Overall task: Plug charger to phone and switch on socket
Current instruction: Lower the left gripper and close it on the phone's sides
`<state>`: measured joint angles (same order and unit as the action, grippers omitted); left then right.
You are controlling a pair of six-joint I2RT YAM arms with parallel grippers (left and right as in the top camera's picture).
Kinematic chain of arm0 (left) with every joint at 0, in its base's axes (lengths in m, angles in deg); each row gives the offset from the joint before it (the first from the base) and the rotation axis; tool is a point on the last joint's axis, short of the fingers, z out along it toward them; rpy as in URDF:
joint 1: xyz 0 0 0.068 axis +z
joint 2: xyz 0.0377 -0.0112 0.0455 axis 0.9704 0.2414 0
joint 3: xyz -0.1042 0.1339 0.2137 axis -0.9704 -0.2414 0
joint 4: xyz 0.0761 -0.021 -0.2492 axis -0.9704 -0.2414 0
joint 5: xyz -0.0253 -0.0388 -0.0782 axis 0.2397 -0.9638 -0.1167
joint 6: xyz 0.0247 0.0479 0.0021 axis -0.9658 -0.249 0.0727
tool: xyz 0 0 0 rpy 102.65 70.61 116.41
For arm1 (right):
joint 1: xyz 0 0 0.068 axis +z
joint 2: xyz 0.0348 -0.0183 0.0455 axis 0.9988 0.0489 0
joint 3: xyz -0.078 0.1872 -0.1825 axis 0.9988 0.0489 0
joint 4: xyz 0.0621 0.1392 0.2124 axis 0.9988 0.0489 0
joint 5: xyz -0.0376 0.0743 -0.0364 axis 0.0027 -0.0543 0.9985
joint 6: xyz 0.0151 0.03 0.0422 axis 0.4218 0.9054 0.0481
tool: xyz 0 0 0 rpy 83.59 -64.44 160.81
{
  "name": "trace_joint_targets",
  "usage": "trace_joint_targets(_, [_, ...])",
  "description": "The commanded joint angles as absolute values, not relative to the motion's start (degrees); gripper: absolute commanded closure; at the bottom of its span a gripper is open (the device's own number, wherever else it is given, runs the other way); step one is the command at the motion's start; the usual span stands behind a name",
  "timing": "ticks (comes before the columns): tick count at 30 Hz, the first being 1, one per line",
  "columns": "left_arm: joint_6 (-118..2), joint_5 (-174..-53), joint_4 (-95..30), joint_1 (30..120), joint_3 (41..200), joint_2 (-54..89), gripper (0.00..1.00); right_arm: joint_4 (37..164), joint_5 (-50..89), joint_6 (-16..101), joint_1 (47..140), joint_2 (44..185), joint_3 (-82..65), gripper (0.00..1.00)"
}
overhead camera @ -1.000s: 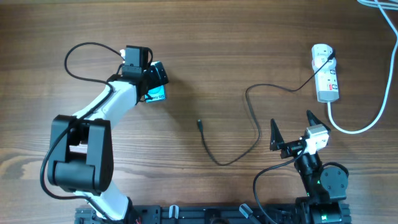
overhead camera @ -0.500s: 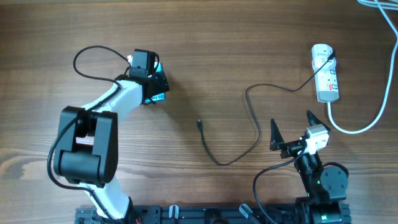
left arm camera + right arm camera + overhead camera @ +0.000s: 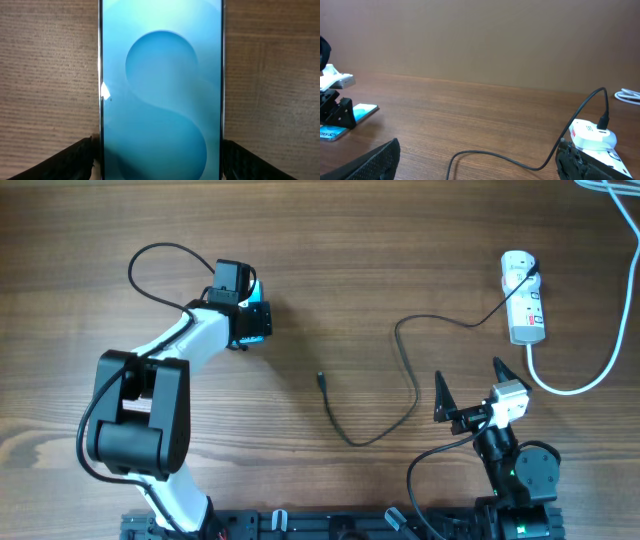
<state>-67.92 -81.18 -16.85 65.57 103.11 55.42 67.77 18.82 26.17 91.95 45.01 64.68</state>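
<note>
Left hand (image 3: pixel 251 321) sits over the phone (image 3: pixel 160 90), fingers (image 3: pixel 65 161) hugging its long edges, its length running straight out from the wrist. Clamped or merely straddling, I can't tell. The charger tip (image 3: pixel 321 380) lies on the counter (image 3: pixel 330 240) right of the phone, between both arms. Right hand (image 3: pixel 467 370) gapes empty, nearer the socket (image 3: pixel 524 300). One phone, one charger, one socket.

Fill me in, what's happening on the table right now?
The left gripper is closing on the phone across its long edges, on the left side. The charger lies loose in the middle, its connector tip unplugged and apart from the phone. The right gripper is open and idle near its base. The socket sits untouched at the far right.
</note>
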Motion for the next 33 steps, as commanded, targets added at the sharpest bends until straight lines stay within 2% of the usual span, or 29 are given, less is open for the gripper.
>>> trace_joint_targets(1, [-68.3,-85.2,-21.0,65.6,102.1,56.6,0.19,67.4,18.9,25.8,92.2,45.1,64.8,0.0])
trace_joint_targets(3, [-68.1,-86.5,-23.2,65.6,102.1,56.6,0.24,67.5,18.9,25.8,92.2,45.1,64.8,0.0])
trace_joint_targets(7, [-67.9,-92.0,-29.0,65.6,102.1,56.6,0.25,67.5,19.0,25.8,92.2,45.1,64.8,0.0])
trace_joint_targets(12, [-66.1,-92.9,-39.3,65.6,102.1,56.6,0.25,67.5,19.0,25.8,92.2,45.1,64.8,0.0])
trace_joint_targets(13, [-64.8,-92.9,-41.6,65.6,102.1,56.6,0.2,67.5,18.9,25.8,92.2,45.1,64.8,0.0])
trace_joint_targets(15, [-63.6,-92.9,-44.0,65.6,102.1,56.6,0.16,67.5,19.0,25.8,92.2,45.1,64.8,0.0])
trace_joint_targets(16, [-63.6,-92.9,-45.6,65.6,102.1,56.6,0.11,67.5,19.0,25.8,92.2,45.1,64.8,0.0])
trace_joint_targets(17, [-63.6,-92.9,-46.4,65.6,102.1,56.6,0.02,67.5,18.9,25.8,92.2,45.1,64.8,0.0])
trace_joint_targets(21, [-62.7,-92.8,-46.8,65.7,105.5,56.1,0.0,67.5,18.9,25.8,92.2,45.1,64.8,0.0])
trace_joint_targets(23, [-57.9,-90.9,-46.6,65.6,109.4,56.0,0.0,67.4,18.9,25.8,92.2,45.1,64.8,0.0])
trace_joint_targets(27, [-56.2,-89.6,-41.4,65.6,109.9,56.0,0.0,67.5,18.9,25.8,92.2,45.1,64.8,0.0])
trace_joint_targets(31, [-56.3,-83.1,-38.5,65.6,109.9,56.0,0.0,67.5,18.9,25.8,92.2,45.1,64.8,0.0])
trace_joint_targets(33, [-56.3,-83.1,-38.7,65.5,109.8,56.0,0.07,67.5,18.9,25.8,92.2,45.1,64.8,0.0])
